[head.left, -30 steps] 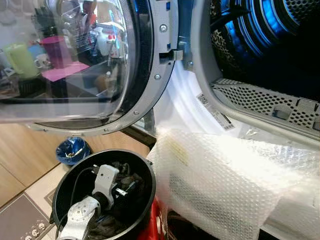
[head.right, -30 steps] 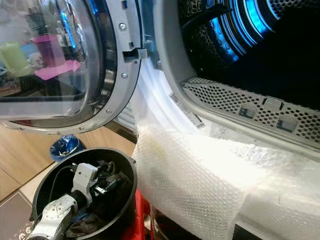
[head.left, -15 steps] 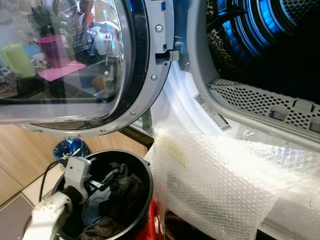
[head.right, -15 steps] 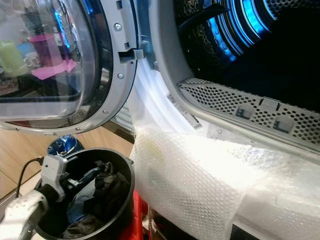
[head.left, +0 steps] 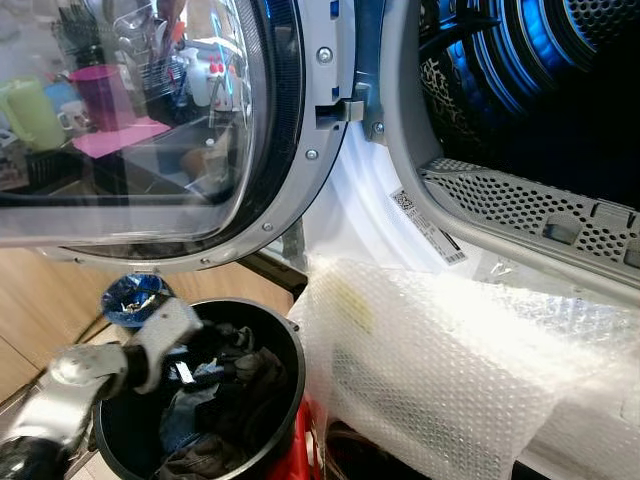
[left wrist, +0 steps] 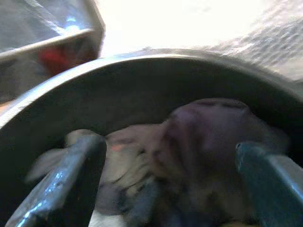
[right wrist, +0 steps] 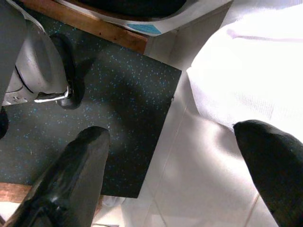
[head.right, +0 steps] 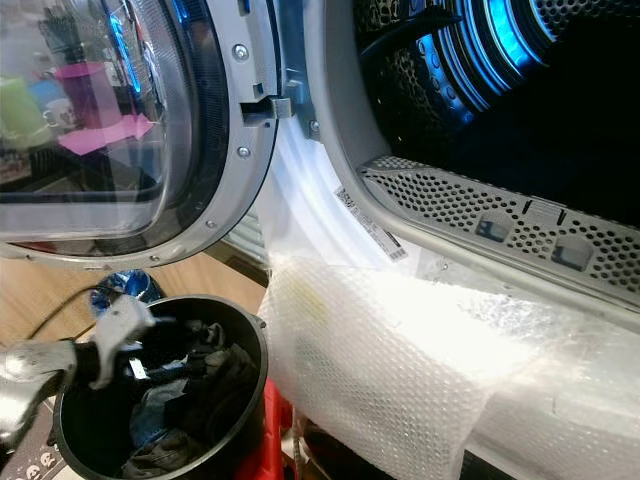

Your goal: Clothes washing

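just bubble wrap beside bucket, door above w/ left gripper.

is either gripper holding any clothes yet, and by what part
No, nothing is held. The left gripper is open over the clothes in the black bucket; the right gripper hangs open over the floor.

The pale tiled floor carries a round black plastic bucket full of dark crumpled clothes, standing below the open washer door. Just behind the bucket, toward the floor's far side, sits a small blue crumpled bag. A red object touches the bucket's side. Elsewhere, a dark speckled mat lies on pale tiles.
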`<state>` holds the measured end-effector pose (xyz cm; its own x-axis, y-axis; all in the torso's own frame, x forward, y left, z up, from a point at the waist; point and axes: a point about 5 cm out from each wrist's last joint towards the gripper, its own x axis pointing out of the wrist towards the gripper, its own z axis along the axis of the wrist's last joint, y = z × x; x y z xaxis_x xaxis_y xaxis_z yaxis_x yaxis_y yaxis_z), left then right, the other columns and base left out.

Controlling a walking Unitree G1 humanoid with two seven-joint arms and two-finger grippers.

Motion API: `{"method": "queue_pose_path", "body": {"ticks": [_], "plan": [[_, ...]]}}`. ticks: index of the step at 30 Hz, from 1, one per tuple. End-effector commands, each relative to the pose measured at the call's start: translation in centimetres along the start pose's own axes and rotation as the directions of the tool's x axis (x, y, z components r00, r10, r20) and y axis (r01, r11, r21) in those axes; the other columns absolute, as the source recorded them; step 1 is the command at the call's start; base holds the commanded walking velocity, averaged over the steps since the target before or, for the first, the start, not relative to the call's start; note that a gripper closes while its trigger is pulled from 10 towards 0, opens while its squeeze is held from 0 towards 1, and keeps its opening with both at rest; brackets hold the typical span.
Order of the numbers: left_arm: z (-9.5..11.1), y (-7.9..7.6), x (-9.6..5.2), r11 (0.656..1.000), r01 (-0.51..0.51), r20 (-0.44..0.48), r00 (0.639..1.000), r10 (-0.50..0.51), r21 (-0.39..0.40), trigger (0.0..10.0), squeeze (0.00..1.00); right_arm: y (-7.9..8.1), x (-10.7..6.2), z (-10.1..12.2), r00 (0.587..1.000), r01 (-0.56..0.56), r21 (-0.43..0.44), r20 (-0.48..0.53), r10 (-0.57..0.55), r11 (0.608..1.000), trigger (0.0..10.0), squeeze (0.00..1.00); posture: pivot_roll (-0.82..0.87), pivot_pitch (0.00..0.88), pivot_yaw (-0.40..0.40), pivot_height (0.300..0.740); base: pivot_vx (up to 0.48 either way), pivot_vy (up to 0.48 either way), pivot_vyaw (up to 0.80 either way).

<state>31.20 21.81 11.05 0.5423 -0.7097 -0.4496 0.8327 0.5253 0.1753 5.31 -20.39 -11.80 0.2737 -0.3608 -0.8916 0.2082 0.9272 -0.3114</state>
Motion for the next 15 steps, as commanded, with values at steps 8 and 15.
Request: {"method": "queue_pose_path", "body": {"ticks": [8, 15], "plan": [[-0.9, -1.6, 3.2, 0.969, 0.229, -0.172, 0.962, -0.21, 0.097, 10.0, 0.51, 2.6, -0.4, 0.9, 0.996, -0.078, -0.055, 0.026, 0.08, 0.995, 10.0, 0.0, 0.05, 0.076, 0.055, 0.74, 0.0, 0.0, 0.0], [-1.4, -2.4, 4.4, 0.946, 0.297, -0.226, 0.938, -0.264, 0.129, 10.0, 0.0, 2.3, -0.3, 0.9, 0.997, -0.072, -0.066, 0.028, 0.074, 0.995, 10.0, 0.0, 0.04, 0.061, 0.045, 0.74, 0.0, 0.0, 0.0]]}}
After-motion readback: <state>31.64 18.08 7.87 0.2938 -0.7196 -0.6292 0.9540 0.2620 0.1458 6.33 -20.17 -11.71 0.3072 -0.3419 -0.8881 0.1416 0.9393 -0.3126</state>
